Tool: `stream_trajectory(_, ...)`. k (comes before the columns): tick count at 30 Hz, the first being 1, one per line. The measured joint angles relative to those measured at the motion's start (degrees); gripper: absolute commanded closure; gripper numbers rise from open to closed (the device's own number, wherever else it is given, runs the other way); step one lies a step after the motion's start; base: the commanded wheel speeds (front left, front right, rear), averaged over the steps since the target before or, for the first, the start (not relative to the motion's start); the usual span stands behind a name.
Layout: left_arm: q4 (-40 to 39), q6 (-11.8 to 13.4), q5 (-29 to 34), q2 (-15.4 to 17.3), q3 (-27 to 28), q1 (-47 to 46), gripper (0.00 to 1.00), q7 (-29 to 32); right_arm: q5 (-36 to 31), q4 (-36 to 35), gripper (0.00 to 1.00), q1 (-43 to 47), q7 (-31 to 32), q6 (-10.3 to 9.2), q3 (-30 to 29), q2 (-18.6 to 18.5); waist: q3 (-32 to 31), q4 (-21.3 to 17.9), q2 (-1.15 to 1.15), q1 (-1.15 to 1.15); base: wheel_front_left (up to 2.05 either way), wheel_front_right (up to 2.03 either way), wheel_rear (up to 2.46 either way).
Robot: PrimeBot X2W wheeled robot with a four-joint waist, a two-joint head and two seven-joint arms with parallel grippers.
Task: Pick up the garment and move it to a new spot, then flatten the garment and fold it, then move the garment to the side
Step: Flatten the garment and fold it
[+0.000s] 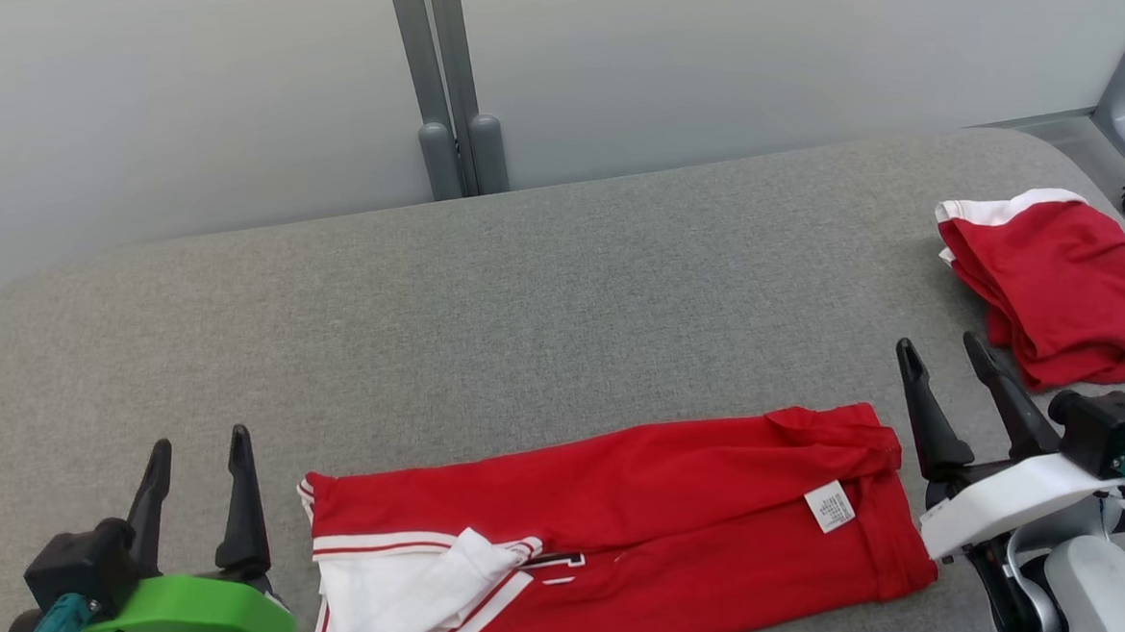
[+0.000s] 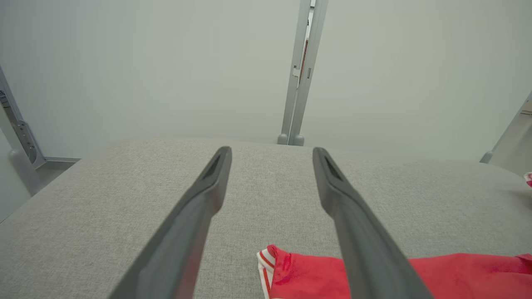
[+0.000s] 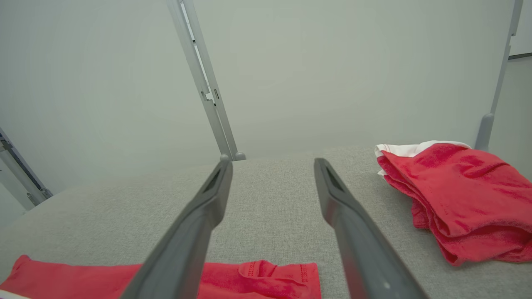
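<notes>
Much bare grey table [image 1: 561, 287] stretches beyond the red garment [image 1: 649, 504], which lies flat along the near edge between both grippers. A folded red cloth [image 1: 1062, 290] sits near the right edge. The left gripper [image 1: 199, 441] and right gripper [image 1: 938, 343] are spread wide and hold nothing, each just beside one end of the garment. A white label [image 1: 830, 507] faces up.

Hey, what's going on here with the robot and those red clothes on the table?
A two-armed robot is working on a red garment with white trim, which lies stretched in a long strip along the near edge of the grey table. The left tool and right tool sit open at either end of it, holding nothing. A second red garment lies folded at the far right.
</notes>
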Motion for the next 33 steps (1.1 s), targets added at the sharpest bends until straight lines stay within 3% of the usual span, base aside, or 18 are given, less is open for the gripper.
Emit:
stream_trajectory(4, 2.26, -3.55, 3.31, -4.05, 2.81, 2.19, 0.00, 0.00, -0.54, 0.93, 0.00, 0.69, 0.00, 0.00, 0.01, 0.86, 0.10, -0.13, 0.00, 0.00, 0.00, 0.00, 0.00)
stream_trajectory(12, 4.72, -8.09, 7.54, -7.49, 6.11, 2.26, 0.00, -0.01, -1.02, 2.91, 0.00, 0.29, 0.51, 0.01, 0.45, 0.45, 0.23, 0.25, 0.00, 0.00, 0.00, 0.00, 0.00)
stream_trajectory(27, 8.84, -11.77, 10.32, -10.47, 6.66, 1.49, 0.00, 0.00, 1.00, 21.45, 0.00, -6.41, 26.07, 0.00, -4.26, 2.19, 0.96, 2.49, 0.00, 0.00, 0.00, 0.00, 0.00)
stream_trajectory(33, 9.91, -12.09, 10.33, -10.57, 6.58, 1.10, 0.00, -0.01, 2.12, 25.17, 0.00, -8.04, 28.10, 0.00, -4.97, 3.18, 1.31, 3.80, 0.00, 0.00, 0.00, 0.00, 0.00)
